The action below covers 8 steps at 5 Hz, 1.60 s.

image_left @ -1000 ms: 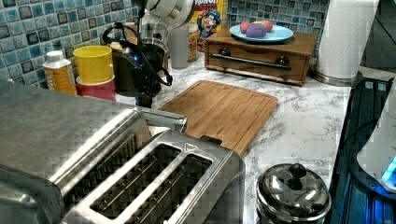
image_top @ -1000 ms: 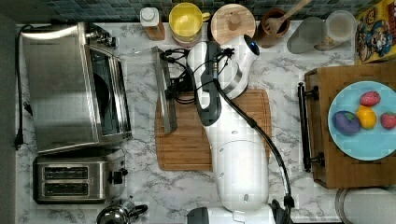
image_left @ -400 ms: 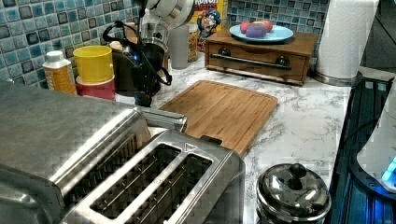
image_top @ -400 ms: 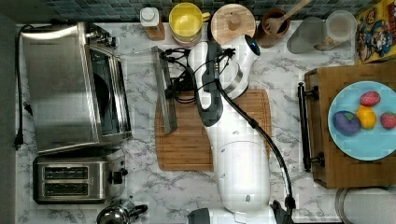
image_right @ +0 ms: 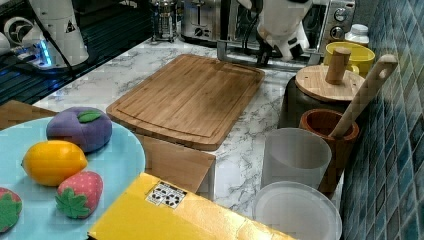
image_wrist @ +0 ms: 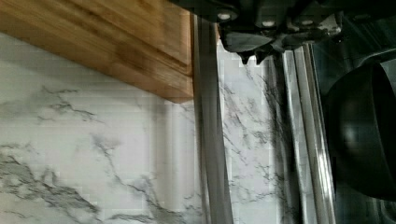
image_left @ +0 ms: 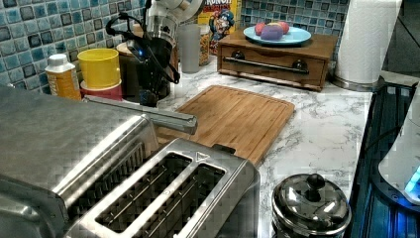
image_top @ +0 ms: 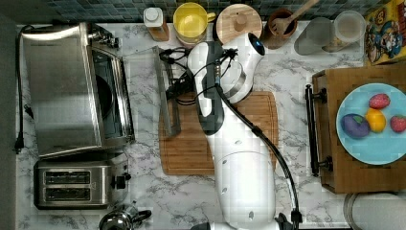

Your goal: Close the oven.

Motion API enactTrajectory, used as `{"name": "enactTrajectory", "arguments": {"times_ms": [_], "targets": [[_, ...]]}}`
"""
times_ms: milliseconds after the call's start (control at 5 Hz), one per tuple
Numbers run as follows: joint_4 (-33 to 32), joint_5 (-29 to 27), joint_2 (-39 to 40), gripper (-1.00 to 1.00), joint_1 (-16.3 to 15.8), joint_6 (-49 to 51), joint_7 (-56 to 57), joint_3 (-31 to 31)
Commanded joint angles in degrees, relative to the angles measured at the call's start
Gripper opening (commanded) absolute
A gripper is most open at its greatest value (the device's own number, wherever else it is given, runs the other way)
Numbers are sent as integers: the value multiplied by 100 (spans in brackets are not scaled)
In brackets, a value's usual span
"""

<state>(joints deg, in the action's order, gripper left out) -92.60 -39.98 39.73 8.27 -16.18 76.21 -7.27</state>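
The steel oven (image_top: 62, 91) stands at the top view's left with its glass door (image_top: 143, 86) hanging open and tilted out over the counter. Its bar handle (image_top: 170, 110) lies along the wooden board's edge. My gripper (image_top: 176, 88) hangs right beside the handle, on the board side, fingertips close to the bar. In the wrist view the gripper (image_wrist: 252, 56) looks shut with nothing held, just past the handle (image_wrist: 210, 140). In the left view the gripper (image_left: 148, 96) sits behind the handle (image_left: 148, 114). The right view shows the gripper (image_right: 262, 60) low in front of the oven (image_right: 330, 20).
A two-slot toaster (image_top: 72, 184) and a steel pot (image_top: 119, 220) stand next to the oven. A cutting board (image_top: 249, 134) lies under my arm. A yellow cup (image_top: 191, 21), a bottle (image_top: 155, 21) and jars line the tiled wall. A wooden box (image_top: 335, 177) carries a plate of toy fruit.
The door's handle edge has shifted slightly toward the oven in the top view. My gripper has stayed close beside it.
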Motion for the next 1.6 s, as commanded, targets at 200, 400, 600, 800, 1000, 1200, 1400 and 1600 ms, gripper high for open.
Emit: {"name": "enactTrajectory", "arguments": {"times_ms": [200, 400, 600, 800, 1000, 1200, 1400, 1600], "targets": [[617, 1090, -1523, -100, -1491, -693, -1071, -404], [1103, 1722, -1192, -100, -1769, -267, -1562, -401], [770, 2096, -1418, -100, -2070, -613, -1749, -341], [285, 2964, -1832, -100, -2548, -1360, -2493, -158], [196, 3335, -1862, -100, -2726, -1444, -2799, -144], [76, 4709, -1891, -100, -3447, -1688, -3974, 224], [231, 4861, -1738, -100, -3453, -1515, -4160, 213], [163, 5021, -1983, -100, -3505, -1682, -4778, 233]]}}
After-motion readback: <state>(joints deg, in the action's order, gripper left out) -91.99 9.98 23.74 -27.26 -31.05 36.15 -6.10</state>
